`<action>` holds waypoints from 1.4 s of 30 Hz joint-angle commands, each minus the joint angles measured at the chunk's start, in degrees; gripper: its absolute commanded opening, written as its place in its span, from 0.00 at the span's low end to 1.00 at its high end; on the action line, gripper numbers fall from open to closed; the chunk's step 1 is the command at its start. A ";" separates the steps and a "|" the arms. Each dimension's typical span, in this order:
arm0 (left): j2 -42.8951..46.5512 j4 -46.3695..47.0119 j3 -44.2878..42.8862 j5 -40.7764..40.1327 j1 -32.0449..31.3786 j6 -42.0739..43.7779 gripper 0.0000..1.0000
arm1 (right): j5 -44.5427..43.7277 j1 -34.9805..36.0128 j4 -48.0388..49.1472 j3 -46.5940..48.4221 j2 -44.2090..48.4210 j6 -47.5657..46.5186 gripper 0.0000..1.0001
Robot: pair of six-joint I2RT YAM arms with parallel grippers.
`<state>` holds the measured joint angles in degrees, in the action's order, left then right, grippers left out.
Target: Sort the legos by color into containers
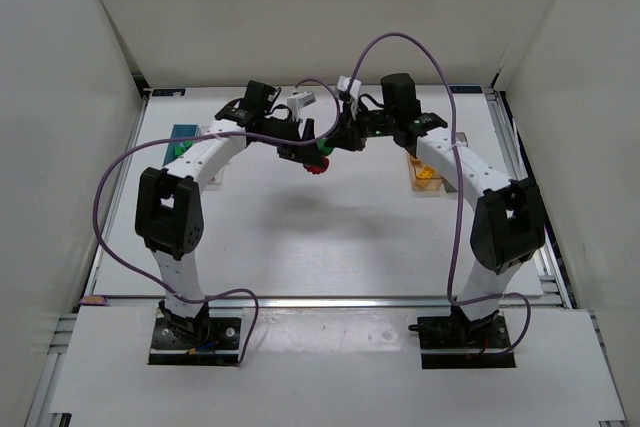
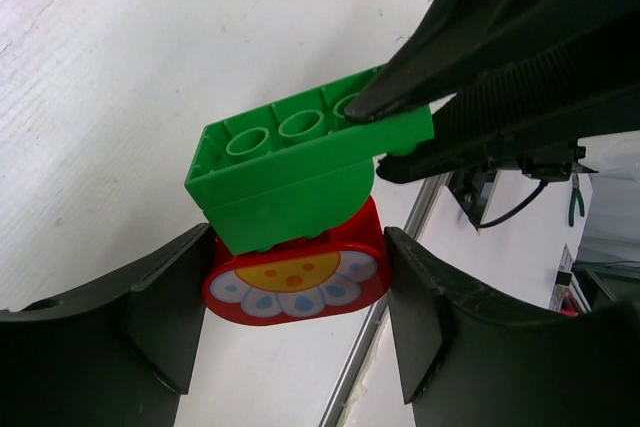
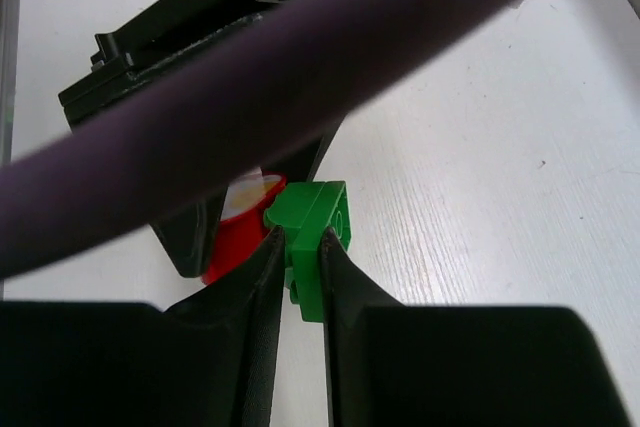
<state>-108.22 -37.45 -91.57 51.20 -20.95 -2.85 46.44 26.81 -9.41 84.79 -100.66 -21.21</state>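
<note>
Green brick (image 2: 290,172) sits stacked on red brick (image 2: 300,282). Left gripper (image 2: 295,317) clamps the red one and right gripper (image 3: 298,267) pinches the green, evidently to separate them for sorting.

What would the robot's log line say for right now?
left end effector: shut on red brick | right end effector: shut on green brick | bricks: joined, midair

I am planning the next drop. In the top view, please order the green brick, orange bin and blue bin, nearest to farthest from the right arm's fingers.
1. Green brick: held between the right fingers, at the centre.
2. Orange bin: off to the right side.
3. Blue bin: far over on the left side.
</note>
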 commanded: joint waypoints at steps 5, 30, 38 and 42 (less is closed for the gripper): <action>1.35 -0.34 -2.30 0.57 -0.58 0.57 0.10 | -5.64 0.88 -0.35 -0.49 2.48 -6.38 0.04; 11.54 2.12 6.40 -38.07 7.23 -2.78 0.10 | -26.40 1.05 2.65 -7.36 7.41 -4.89 0.00; 6.20 -4.47 1.84 -52.09 16.11 -1.80 0.10 | -22.71 0.35 -1.58 -4.20 5.83 -1.21 0.00; 3.21 -5.17 0.61 -51.99 19.27 -1.54 0.10 | -20.87 0.18 -2.45 -2.71 4.78 0.99 0.00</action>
<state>-103.72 -40.64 -88.79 1.80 -3.09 -4.75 22.81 27.35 -11.44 78.54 -96.05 -22.98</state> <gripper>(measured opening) 0.745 0.209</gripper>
